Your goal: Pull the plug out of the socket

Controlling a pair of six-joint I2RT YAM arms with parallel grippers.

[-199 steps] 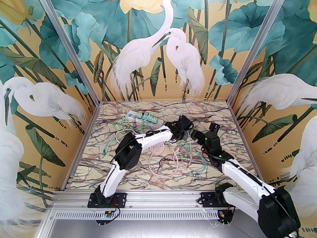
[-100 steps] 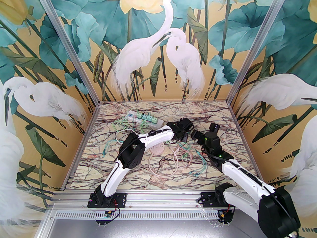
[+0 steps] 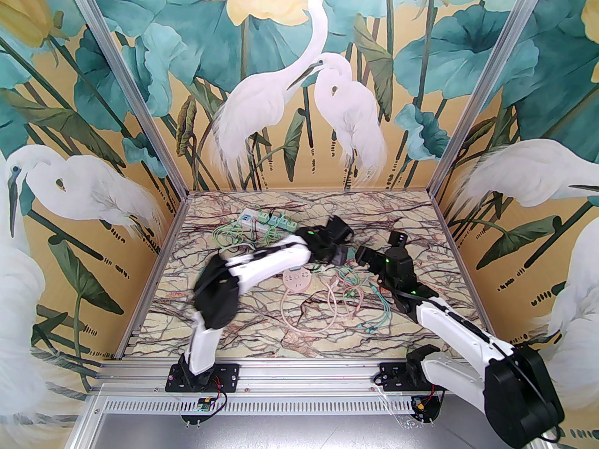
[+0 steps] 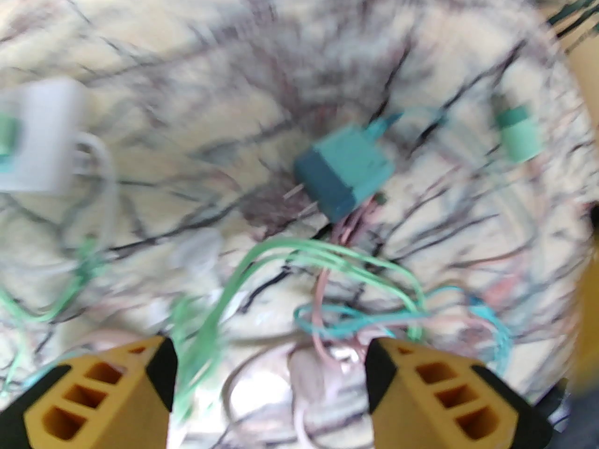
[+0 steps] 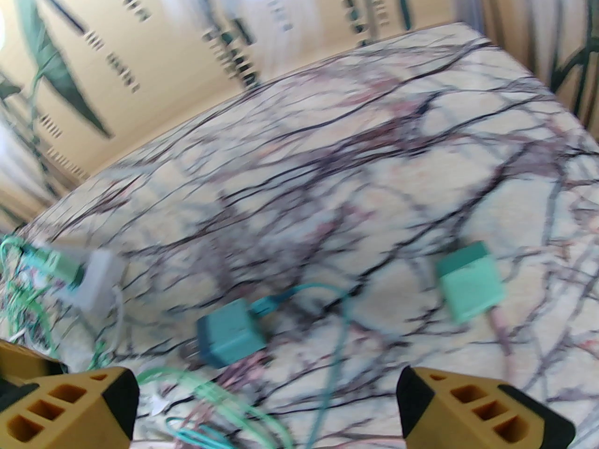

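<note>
The left claw (image 4: 267, 367) is hanging open near the teal plug (image 4: 344, 178) lying on the table (image 4: 187, 87). The right claw (image 5: 266, 391) is hanging wide open too.

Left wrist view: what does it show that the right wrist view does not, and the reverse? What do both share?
Left wrist, not right wrist: the left hand, open, and a blurred pink shape beneath it.
Right wrist, not left wrist: the right hand, open, and a broad stretch of painted wall behind the table; the left wrist catches just a corner of it.
Both: the teal plug lying loose on the table, the light green plug, the white strip and green cables.
</note>
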